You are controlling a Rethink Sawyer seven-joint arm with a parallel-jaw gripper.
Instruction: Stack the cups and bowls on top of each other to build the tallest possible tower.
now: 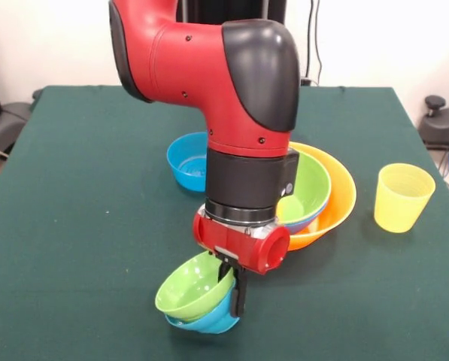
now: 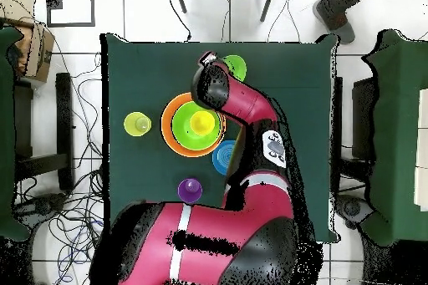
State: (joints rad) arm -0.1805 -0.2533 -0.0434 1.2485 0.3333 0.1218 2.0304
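Green table; claw gripping bowls

The green table is viewed from across its near edge at close range, the arm descending from 12 o'clock. It is viewed again from high above, straight down, with the arm entering from 6 o'clock. The orange bowl is shared by both views.

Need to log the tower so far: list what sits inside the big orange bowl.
The orange bowl holds a purple bowl, showing only as a rim, and a green bowl nested in that. Overhead, a yellow cup sits in the centre. The arm hides the stack's left side in front.
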